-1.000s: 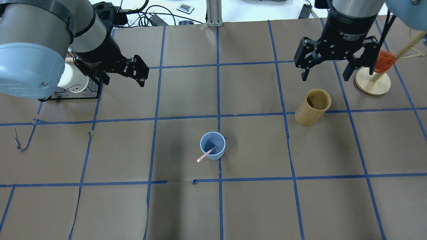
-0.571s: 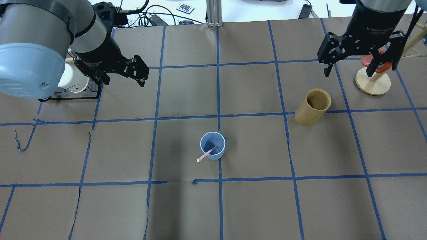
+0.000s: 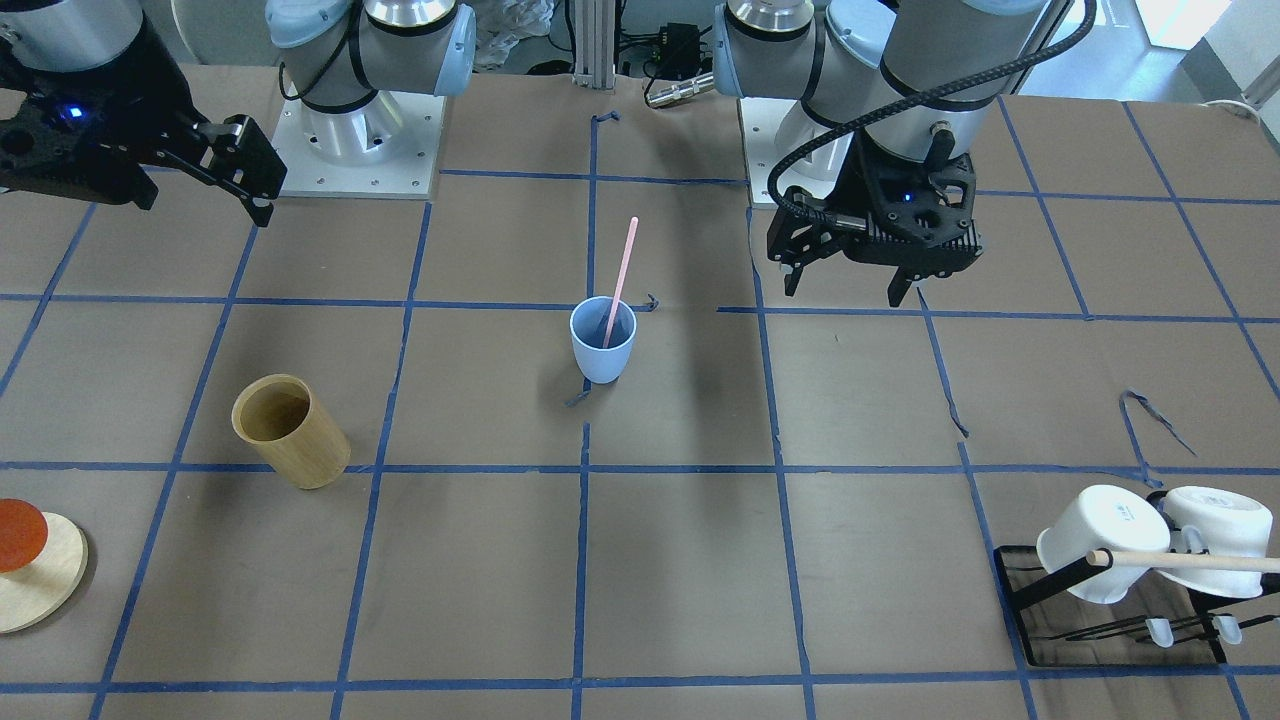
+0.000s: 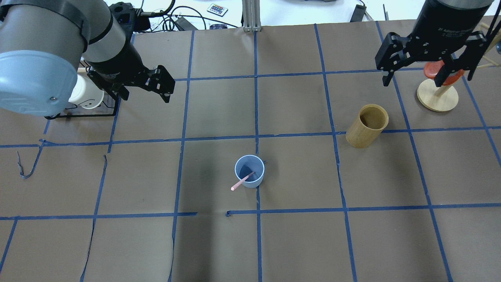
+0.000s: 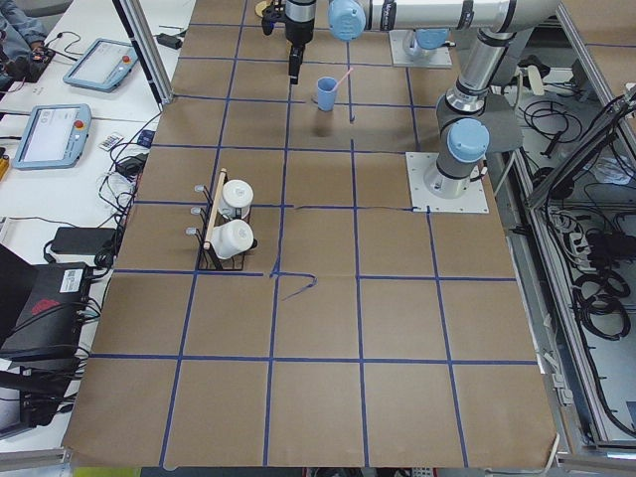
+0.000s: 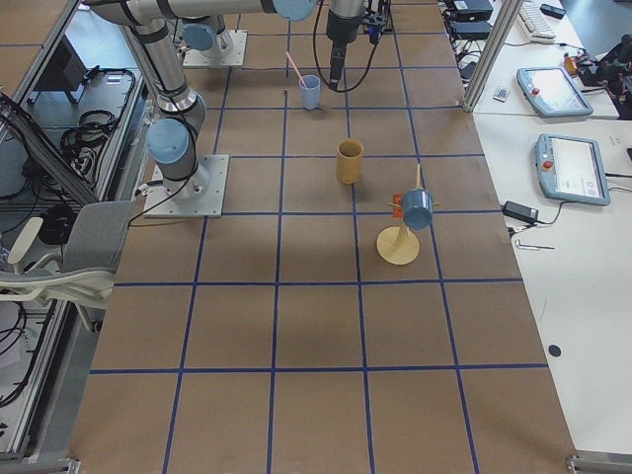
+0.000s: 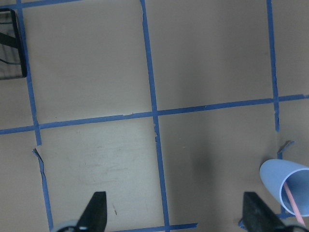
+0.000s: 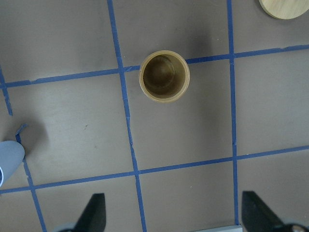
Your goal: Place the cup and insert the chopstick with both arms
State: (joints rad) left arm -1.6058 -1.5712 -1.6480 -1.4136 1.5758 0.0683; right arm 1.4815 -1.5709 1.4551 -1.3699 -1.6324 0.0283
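I judge the job done: the cup (image 4: 249, 171) stands upright mid-table (image 4: 297, 243), with the chopstick (image 4: 242, 181) leaning inside it toward eight o'clock from overhead. The left claw (image 4: 145, 97) at ten o'clock and the right claw (image 4: 413, 82) at two hang spread and empty. Next I'd just park both.

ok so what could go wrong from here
1. The chopstick leans over the rim of the cup and sticks out well above it, so a knock could tip it out or topple the cup.
2. The open right gripper looks down on the wooden holder, with the wooden stand at the edge; a low sweep might clip them.
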